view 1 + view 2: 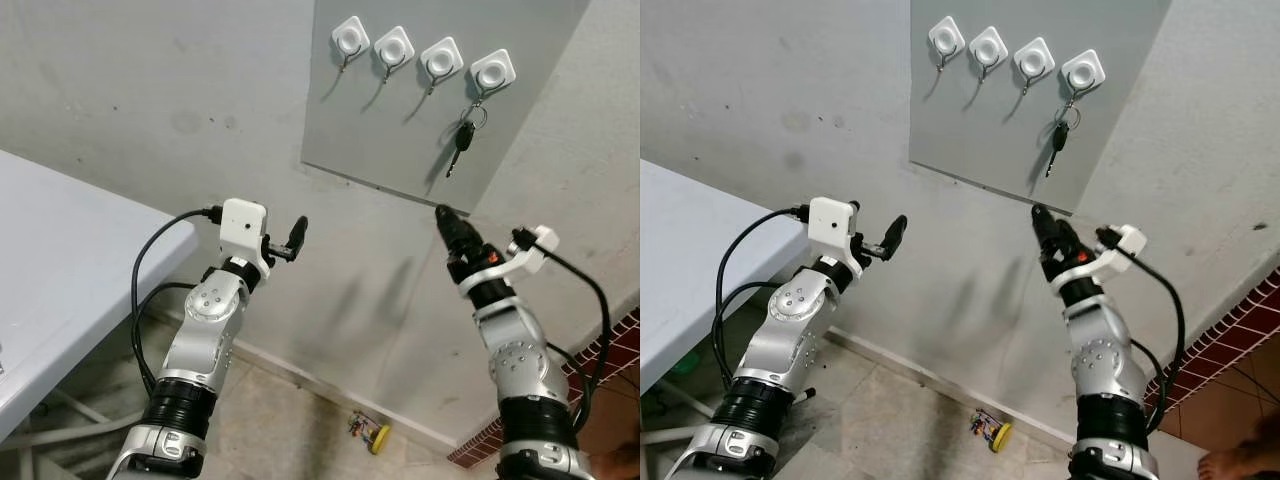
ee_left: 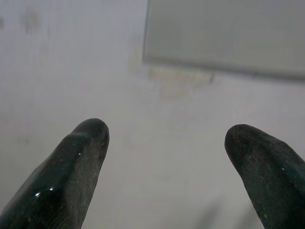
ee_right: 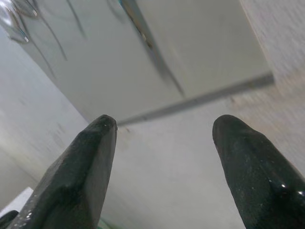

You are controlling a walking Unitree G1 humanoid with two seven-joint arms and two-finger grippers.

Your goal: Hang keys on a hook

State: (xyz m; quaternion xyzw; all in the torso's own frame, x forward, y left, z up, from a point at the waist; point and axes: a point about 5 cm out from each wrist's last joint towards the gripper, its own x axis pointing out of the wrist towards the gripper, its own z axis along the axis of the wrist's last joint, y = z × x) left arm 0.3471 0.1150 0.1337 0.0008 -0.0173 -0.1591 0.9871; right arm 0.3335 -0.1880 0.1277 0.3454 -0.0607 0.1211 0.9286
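Observation:
A grey board (image 1: 400, 130) on the wall carries a row of white hooks. A black-headed key (image 1: 462, 140) on a ring hangs from the rightmost hook (image 1: 492, 72); the three other hooks (image 1: 394, 47) are bare. My right gripper (image 1: 443, 217) is raised just below the board's lower edge, under the key, open with nothing between its fingers (image 3: 81, 162). My left gripper (image 1: 296, 234) is raised lower left of the board, facing the wall, open and empty, its fingers (image 2: 71, 167) apart.
A white table (image 1: 60, 270) stands at the left against the wall. A small yellow and coloured object (image 1: 372, 434) lies on the floor by the wall base. Red brick tiling (image 1: 620, 350) runs along the right edge.

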